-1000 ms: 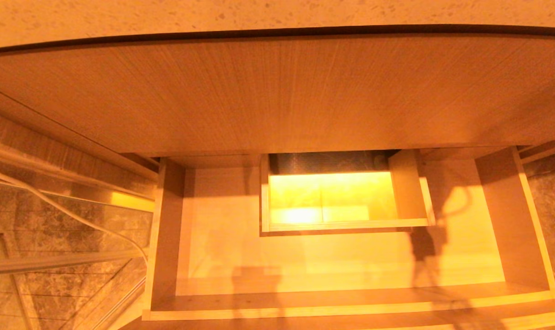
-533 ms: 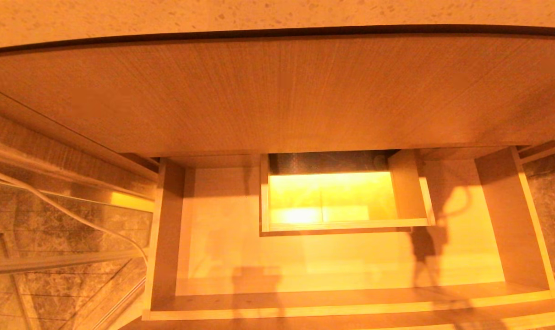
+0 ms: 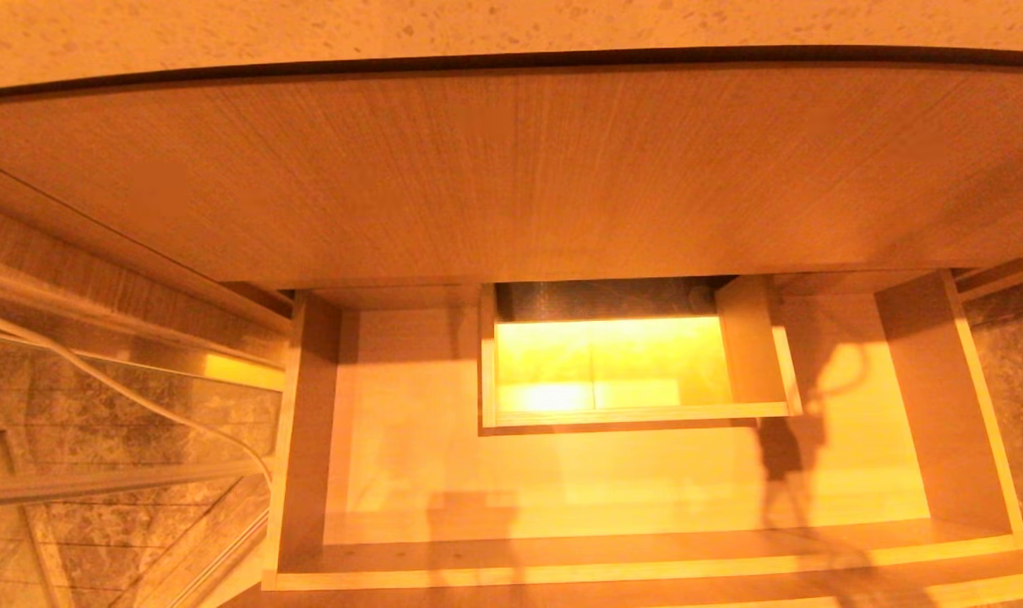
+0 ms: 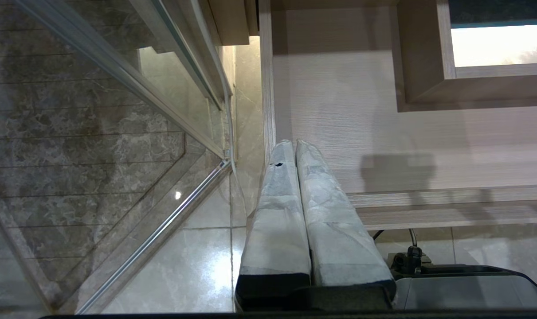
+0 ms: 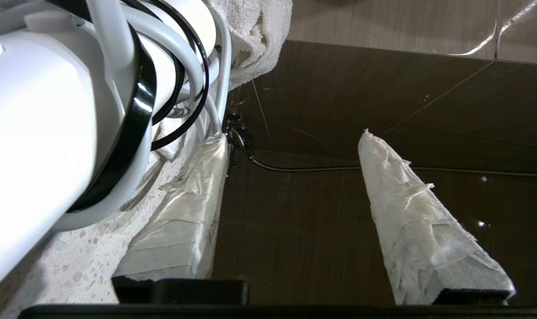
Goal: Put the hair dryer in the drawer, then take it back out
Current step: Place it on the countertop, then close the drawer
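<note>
The light wood-grain drawer (image 3: 410, 456) stands pulled out and holds nothing, with its boxed cut-out (image 3: 756, 346) at the back middle. Neither gripper shows in the head view. In the right wrist view the white hair dryer (image 5: 37, 110), with its cord (image 5: 179, 48) coiled round it, lies on a speckled counter (image 5: 73, 266). My right gripper (image 5: 295, 135) is open beside it, one finger (image 5: 184, 212) next to the dryer and nothing between the fingers. My left gripper (image 4: 290, 144) is shut and empty, low by the drawer's (image 4: 383, 133) left front corner.
A tall wood-grain panel (image 3: 511, 177) and a speckled countertop (image 3: 477, 21) rise above the drawer. A glass shower door (image 4: 117, 110) and tiled floor (image 4: 184, 266) lie to the left. A white towel (image 5: 259, 35) sits behind the dryer.
</note>
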